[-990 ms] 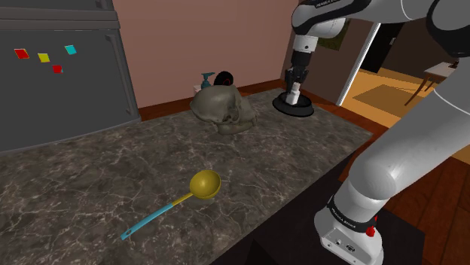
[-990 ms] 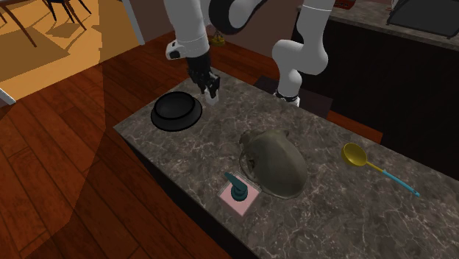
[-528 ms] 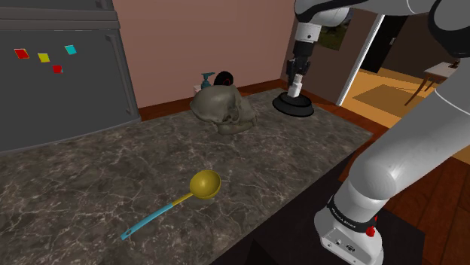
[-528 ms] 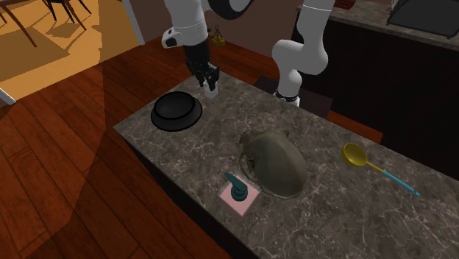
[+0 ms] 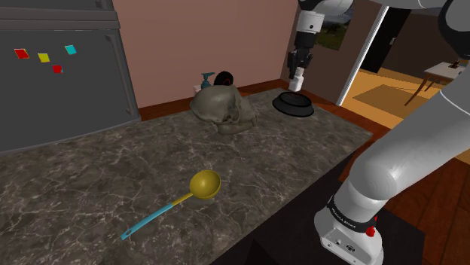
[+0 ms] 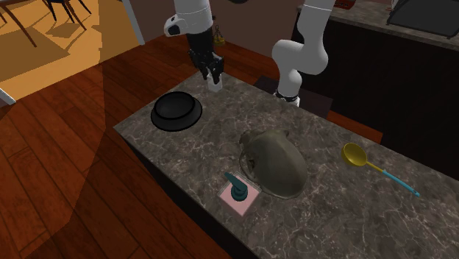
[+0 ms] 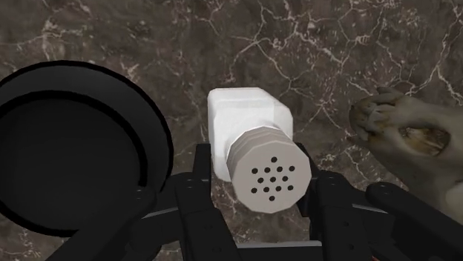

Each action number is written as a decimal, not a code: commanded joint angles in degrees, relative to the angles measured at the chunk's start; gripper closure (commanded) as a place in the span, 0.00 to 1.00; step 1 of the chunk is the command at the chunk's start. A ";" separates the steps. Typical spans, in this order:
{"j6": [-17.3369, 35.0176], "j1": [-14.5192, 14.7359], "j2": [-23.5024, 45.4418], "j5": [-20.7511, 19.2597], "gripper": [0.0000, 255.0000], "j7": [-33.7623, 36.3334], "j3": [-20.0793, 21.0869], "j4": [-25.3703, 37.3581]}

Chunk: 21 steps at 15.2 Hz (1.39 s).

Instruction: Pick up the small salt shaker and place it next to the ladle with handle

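Observation:
The small white salt shaker [image 7: 248, 122], a square bottle with a perforated grey cap, is clasped between my black fingers [image 7: 194, 182]. My gripper [image 5: 298, 72] hangs in the air beside the black bowl [image 5: 293, 105], shut on the shaker [image 5: 299, 77], well clear of the marble counter [image 5: 90, 181]. The second exterior view shows the gripper [image 6: 214, 73] with the shaker [image 6: 215, 81] over the counter's far corner. The ladle [image 5: 192, 192], with its yellow cup and teal handle, lies far off near the counter's front edge in the shoulder view, also visible as the ladle [image 6: 371, 163].
A grey-green skull-like lump [image 5: 226, 109] sits mid-counter between the gripper and the ladle. A teal object on a pink pad [image 6: 239, 193] stands beside the lump [image 6: 276, 162]. The black bowl [image 6: 176, 112] sits near the counter's corner. A grey fridge [image 5: 60, 68] borders the shoulder view's left.
The gripper has risen straight up with the salt shaker, from low down beside the black bowl to higher up beside it. Nothing else has moved.

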 commanded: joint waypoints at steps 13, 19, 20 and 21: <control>0.78 5.74 -15.49 3.84 1.00 19.06 13.69 -15.02; 1.18 8.84 -18.86 7.72 1.00 27.23 20.16 -17.92; 1.29 9.39 -19.20 8.43 1.00 28.59 21.26 -18.18; 1.42 9.93 -19.47 9.14 1.00 29.96 22.37 -18.38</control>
